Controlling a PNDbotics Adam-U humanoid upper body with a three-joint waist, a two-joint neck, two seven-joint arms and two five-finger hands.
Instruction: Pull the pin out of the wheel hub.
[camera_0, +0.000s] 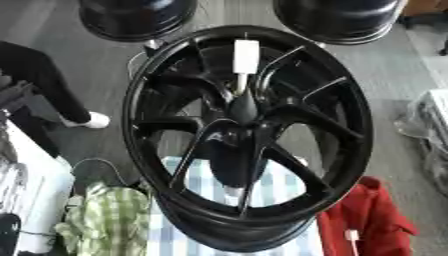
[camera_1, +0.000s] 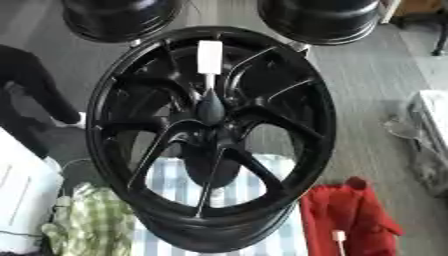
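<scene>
Pin (camera_0: 245, 62) stands in the middle of the hub (camera_0: 242, 109), running from the centre bore toward twelve o'clock. Its upper part is a flat white block, below it a thin pale stem goes down into a dark cone-shaped collar at the bore. The wheel (camera_1: 210, 135) itself is a black multi-spoke rim, tilted toward the camera and resting on a blue-and-white striped cloth (camera_0: 289, 185). A red cloth (camera_0: 367, 215) lies at five o'clock from it and a green checked one (camera_0: 109, 220) at seven o'clock. Two more dark rims sit beyond, at eleven and one o'clock.

Neither robot hand shows in either view, so I cannot tell whether they hold anything, though both are set well open.

Judging by its look, the pin is light and stiff, while the rim is heavy and unlikely to shift under a pull. The white block seems the place to take hold: broad, flat-sided, clear of the spokes. The stem looks thin and could bend or slip between fingers. A pull along the pin's own axis, not sideways, would probably avoid jamming it in the bore.
</scene>
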